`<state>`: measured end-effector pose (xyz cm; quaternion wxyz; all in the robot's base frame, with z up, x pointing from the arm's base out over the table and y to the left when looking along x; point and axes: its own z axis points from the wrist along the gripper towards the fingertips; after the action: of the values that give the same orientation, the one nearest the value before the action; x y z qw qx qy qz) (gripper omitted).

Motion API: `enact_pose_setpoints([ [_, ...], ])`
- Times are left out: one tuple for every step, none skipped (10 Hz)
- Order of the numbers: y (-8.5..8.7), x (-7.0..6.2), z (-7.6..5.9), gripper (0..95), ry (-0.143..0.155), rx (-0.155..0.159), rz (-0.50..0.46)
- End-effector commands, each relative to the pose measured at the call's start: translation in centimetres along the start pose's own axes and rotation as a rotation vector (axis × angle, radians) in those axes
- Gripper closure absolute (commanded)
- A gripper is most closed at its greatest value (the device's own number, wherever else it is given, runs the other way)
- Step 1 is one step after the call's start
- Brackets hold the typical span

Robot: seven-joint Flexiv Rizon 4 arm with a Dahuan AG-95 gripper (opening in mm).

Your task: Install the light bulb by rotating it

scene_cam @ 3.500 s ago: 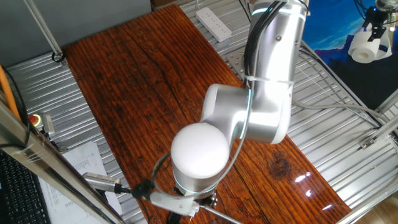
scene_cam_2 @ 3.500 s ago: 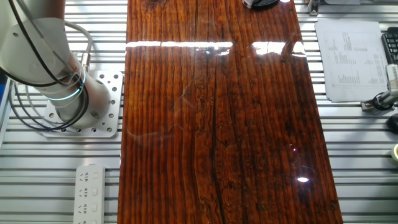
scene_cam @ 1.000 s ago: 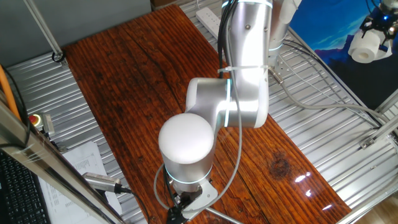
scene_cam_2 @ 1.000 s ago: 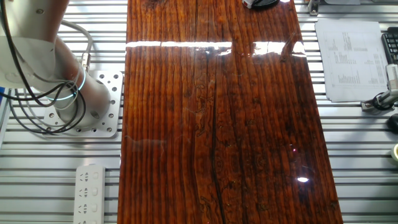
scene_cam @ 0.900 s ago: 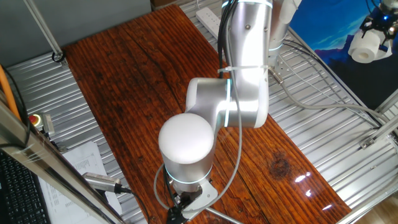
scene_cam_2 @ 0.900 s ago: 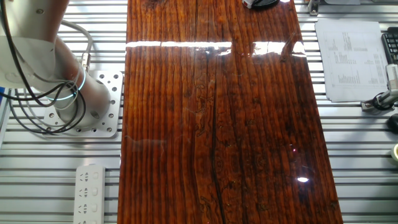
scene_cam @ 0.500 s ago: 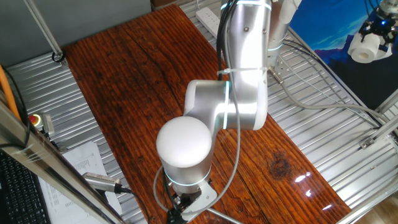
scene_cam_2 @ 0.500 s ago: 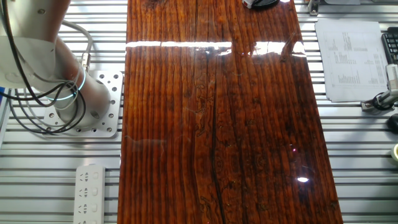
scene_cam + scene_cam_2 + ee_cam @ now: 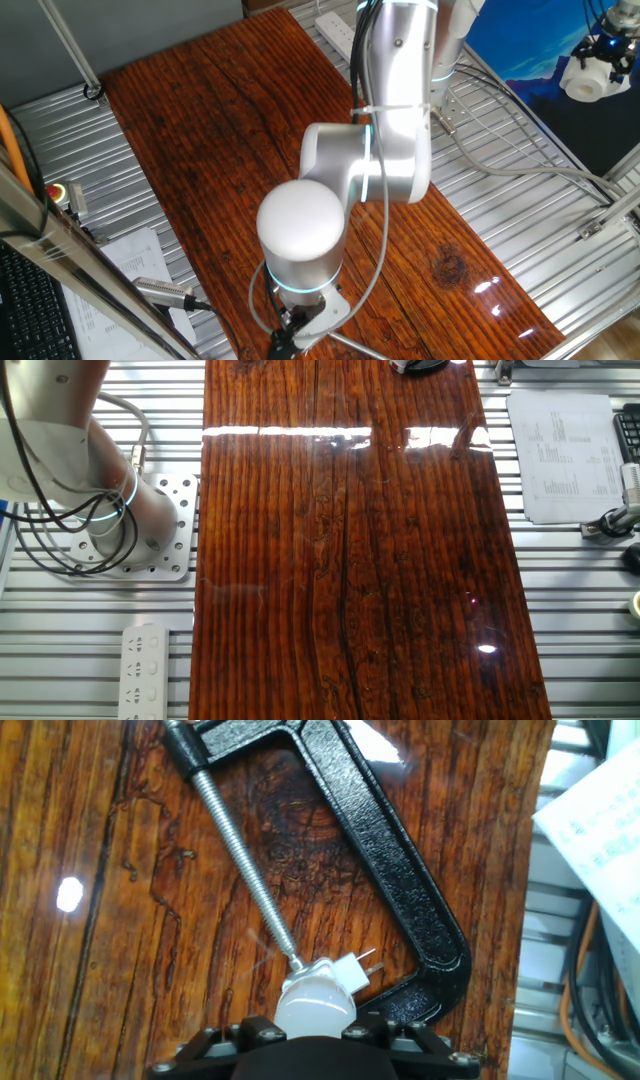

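In the hand view the light bulb [image 9: 315,1005], small, white and frosted, stands in a white socket piece [image 9: 345,970] with two metal prongs. A black C-clamp [image 9: 400,900] on the wooden table [image 9: 90,970] grips that socket with its threaded screw [image 9: 240,870]. My gripper [image 9: 316,1032] comes down over the bulb. Its black fingers [image 9: 262,1032] sit tight against both sides of the dome, shut on it. In one fixed view the arm's round white joint cap [image 9: 300,225] hides the bulb and part of the hand.
Sheets of paper [image 9: 560,455] lie on the metal frame beside the table's edge, with cables nearby [image 9: 585,980]. A white power strip [image 9: 145,670] lies near the arm's base [image 9: 130,525]. A toilet paper roll [image 9: 585,75] hangs at the far right.
Since 3.5 s ago the arm has swung left and its wrist has turned. Over the last second the joint cap only shifted slightly; the table looks the same.
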<state>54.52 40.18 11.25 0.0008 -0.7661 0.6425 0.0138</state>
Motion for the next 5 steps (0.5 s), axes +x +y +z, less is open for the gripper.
enact_pose_setpoints([
  [0.16, 0.15, -0.02, 57.0, -0.003, 0.001, -0.008],
  [0.16, 0.15, -0.02, 57.0, -0.003, -0.002, -0.008],
  [0.16, 0.15, 0.02, 57.0, -0.003, 0.003, -0.006],
  [0.15, 0.15, 0.03, 57.0, -0.004, 0.008, 0.011],
  [0.15, 0.15, 0.03, 57.0, -0.004, 0.009, 0.033],
])
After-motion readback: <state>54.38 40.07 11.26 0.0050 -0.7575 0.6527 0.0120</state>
